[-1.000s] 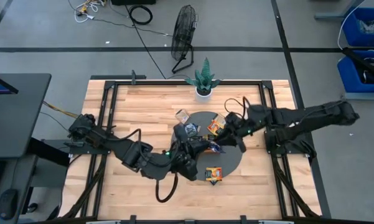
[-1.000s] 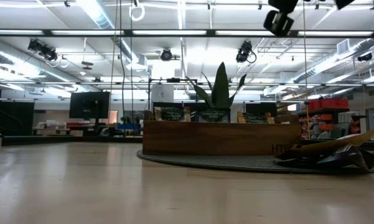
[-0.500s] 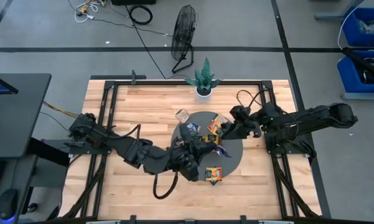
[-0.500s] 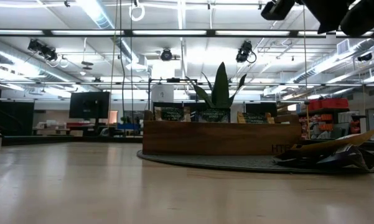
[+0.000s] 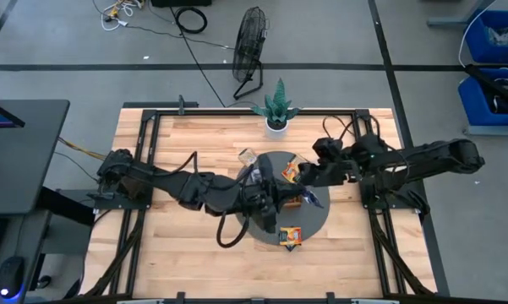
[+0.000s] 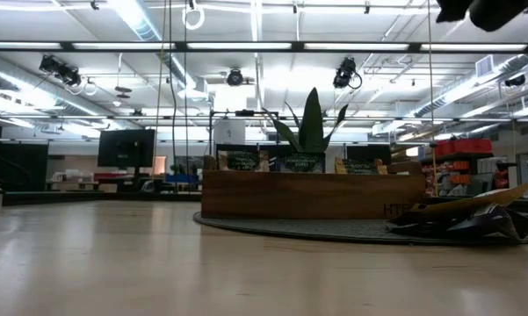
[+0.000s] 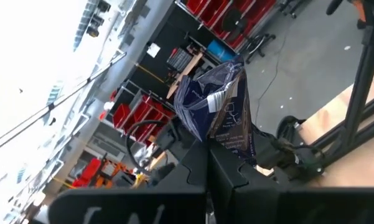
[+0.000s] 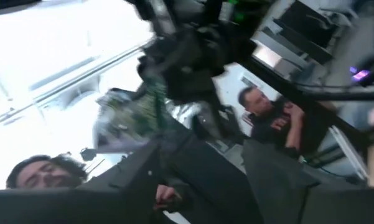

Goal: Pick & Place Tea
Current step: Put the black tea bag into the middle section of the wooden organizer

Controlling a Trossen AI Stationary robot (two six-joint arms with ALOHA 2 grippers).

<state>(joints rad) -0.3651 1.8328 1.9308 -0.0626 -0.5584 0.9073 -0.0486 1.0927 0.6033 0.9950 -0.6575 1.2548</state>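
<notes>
A dark blue tea sachet [image 7: 216,107] is held in the air over the round dark mat [image 5: 319,221] by my left gripper [image 5: 299,199], which is shut on it. My right gripper [image 5: 308,176] hovers just beyond it toward the far right; its fingers [image 8: 143,180] stand apart with nothing between them. The wooden tray [image 6: 312,195] sits on the mat with several sachets [image 6: 299,162] standing upright in it. An orange sachet [image 5: 291,236] lies flat on the mat's near part. My left gripper pinches the dark blue sachet by its lower edge [image 7: 235,148] between its two fingers. The fingers come in level from the table's left. The crumpled sachet sticks out beyond the fingertips, lifted clear of the mat and tray.
A potted plant [image 5: 277,105] stands at the table's far edge behind the tray. Bare wood lies left of the mat [image 5: 177,245]. Crumpled sachets [image 6: 474,219] lie on the mat right of the tray in the low view. People show in the room in the right wrist view.
My left gripper has carried the dark blue sachet a little toward the table's right edge, still clear of the mat. My right gripper has drawn back from the sachet toward the far right and has tipped upward.
</notes>
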